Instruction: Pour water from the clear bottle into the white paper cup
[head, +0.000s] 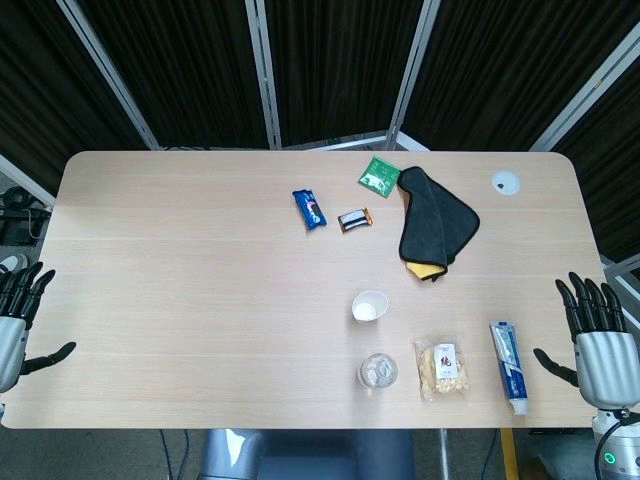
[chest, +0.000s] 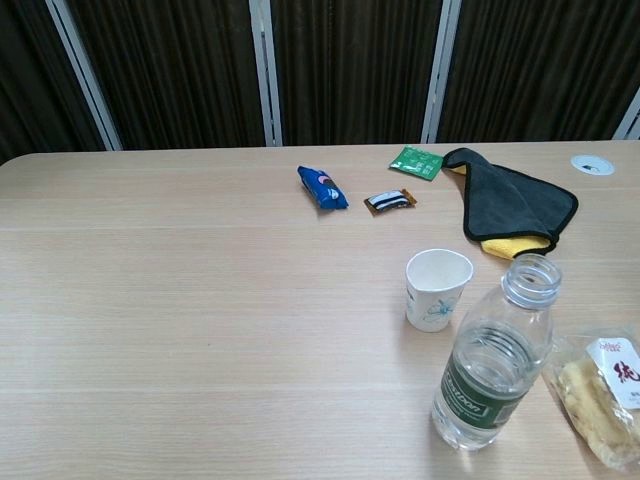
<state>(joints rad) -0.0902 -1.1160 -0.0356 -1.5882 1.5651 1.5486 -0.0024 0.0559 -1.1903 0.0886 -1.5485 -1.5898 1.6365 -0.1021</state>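
Nothing is in hand yet, so the step I judge to be in front of me is the reach for the clear bottle (chest: 495, 365); it stands upright near the front edge of the worktop (head: 180, 300), right of centre, with its cap off and its mouth bare. My right hand (head: 592, 335) hovers off the right edge toward the front corner, fingers spread and holding nothing; my left hand (head: 18, 318) sits off the left edge, likewise spread and empty. The right hand is the nearer one, so I would bring it in from the right; between it and the bottle lie a toothpaste tube (head: 507, 352) and a snack bag (head: 442, 368), and I would pass above them rather than drag through. I would take the bottle around its labelled middle, firm but not crushing, since an uncapped thin bottle could spurt if squeezed. The white paper cup (chest: 437, 288) stands upright just behind the bottle, near it but apart; it looks empty from above; it is light, so I would tip slowly and keep the neck over the rim without nudging it. The bottle looks to hold water, though I cannot tell the level through the clear wall. Further back lie a dark cloth (head: 432, 220) over something yellow, a green packet (head: 379, 173), a blue packet (head: 309, 209) and a small brown bar (head: 354, 220); none is in my path.
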